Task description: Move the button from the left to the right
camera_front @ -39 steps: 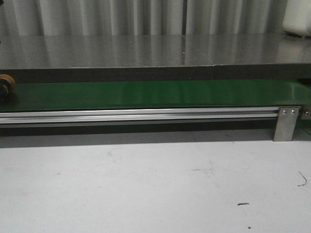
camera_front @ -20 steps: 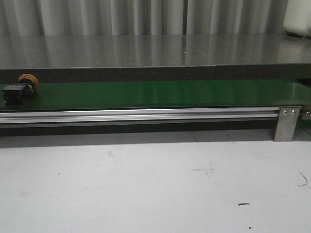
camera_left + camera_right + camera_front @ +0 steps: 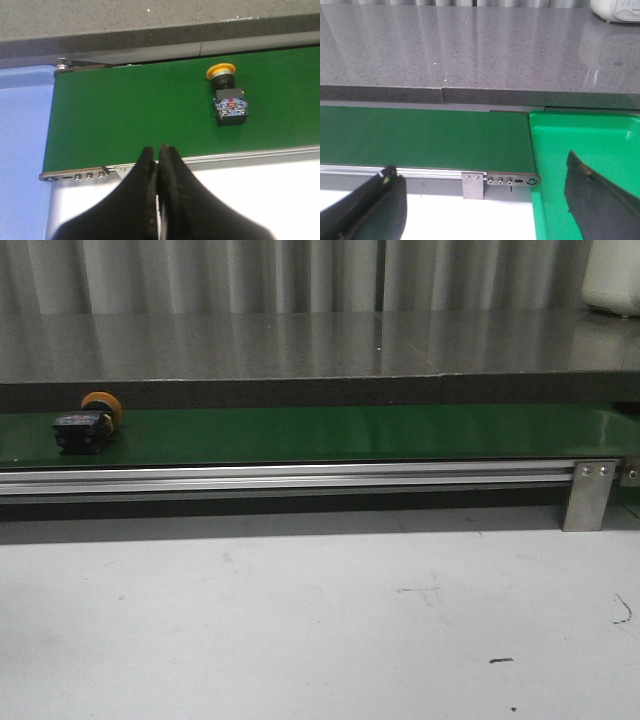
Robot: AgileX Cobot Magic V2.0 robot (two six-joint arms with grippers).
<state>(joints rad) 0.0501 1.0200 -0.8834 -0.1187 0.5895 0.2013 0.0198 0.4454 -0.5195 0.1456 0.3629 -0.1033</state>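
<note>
One button lying on its side on the green belt, near its left end. Left gripper fingers together, right gripper fingers apart, both empty.

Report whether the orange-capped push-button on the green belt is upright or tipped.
Tipped: the orange-capped black push-button lies on its side on the green conveyor belt, cap facing sideways.

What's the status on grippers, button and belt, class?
Left gripper shut, empty; right gripper open. Orange-capped black push-button lying on green conveyor belt, left end. Nothing blocking.
</note>
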